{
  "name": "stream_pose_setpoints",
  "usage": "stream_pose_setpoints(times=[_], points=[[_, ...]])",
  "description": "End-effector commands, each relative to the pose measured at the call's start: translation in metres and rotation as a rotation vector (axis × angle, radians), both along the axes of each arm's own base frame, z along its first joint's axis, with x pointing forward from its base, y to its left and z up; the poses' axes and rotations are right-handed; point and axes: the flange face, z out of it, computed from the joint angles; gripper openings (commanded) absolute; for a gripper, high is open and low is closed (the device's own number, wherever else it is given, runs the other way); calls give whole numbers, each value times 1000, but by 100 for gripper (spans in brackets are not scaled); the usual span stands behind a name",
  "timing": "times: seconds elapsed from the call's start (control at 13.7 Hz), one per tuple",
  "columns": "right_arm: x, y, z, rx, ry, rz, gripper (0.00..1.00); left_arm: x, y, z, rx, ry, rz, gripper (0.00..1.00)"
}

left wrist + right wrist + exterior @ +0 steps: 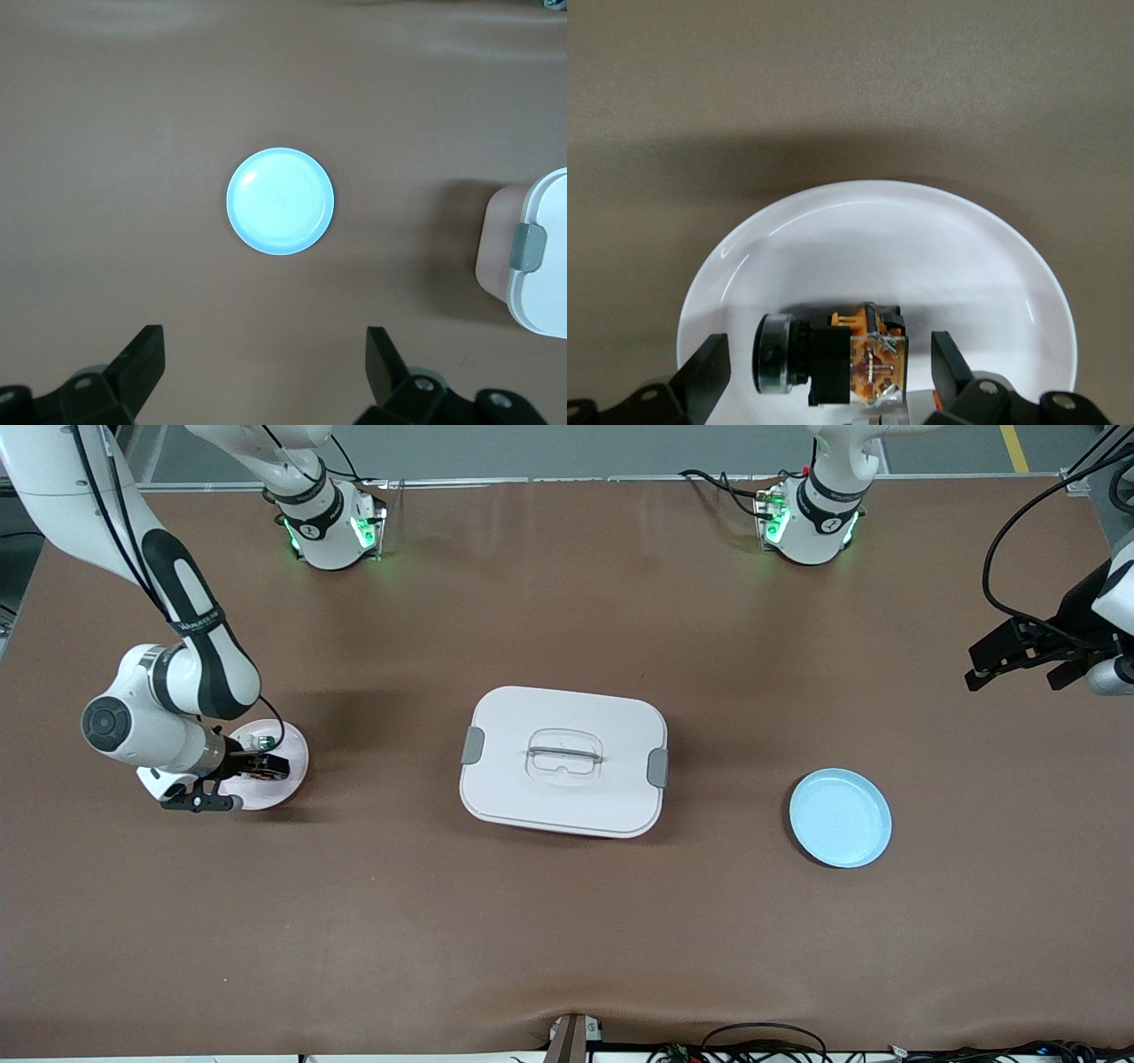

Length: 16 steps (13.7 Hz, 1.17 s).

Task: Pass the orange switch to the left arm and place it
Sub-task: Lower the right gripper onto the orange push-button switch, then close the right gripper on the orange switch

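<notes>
The orange switch point(833, 365), black-bodied with orange parts, lies on its side on a small pale pink plate point(295, 755) at the right arm's end of the table. My right gripper point(262, 766) is down on that plate, open, with one finger on each side of the switch and a gap at both. In the right wrist view the gripper point(830, 359) straddles the switch over the plate point(877, 204). The white box point(563, 760) with grey latches sits mid-table. My left gripper point(1019, 657) waits open and empty, up in the air at the left arm's end; its fingers point(142, 359) are spread wide.
A second small switch with a green cap point(264, 741) lies on the same pink plate, farther from the front camera. A light blue plate point(840, 817) lies empty between the box and the left arm's end; it shows in the left wrist view point(280, 201), with the box's corner point(540, 266).
</notes>
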Motion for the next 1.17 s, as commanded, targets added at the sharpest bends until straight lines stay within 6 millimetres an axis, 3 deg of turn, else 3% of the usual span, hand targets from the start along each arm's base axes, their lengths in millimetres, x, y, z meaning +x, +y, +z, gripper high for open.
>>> stream_pose_setpoints(times=[0.0,1.1], points=[[0,-1,-6,3,-5,0,100,-5,1,3,9,1,-2,100],[-3,-7,-8,6,10,-24,100,-5,1,3,9,1,-2,100]])
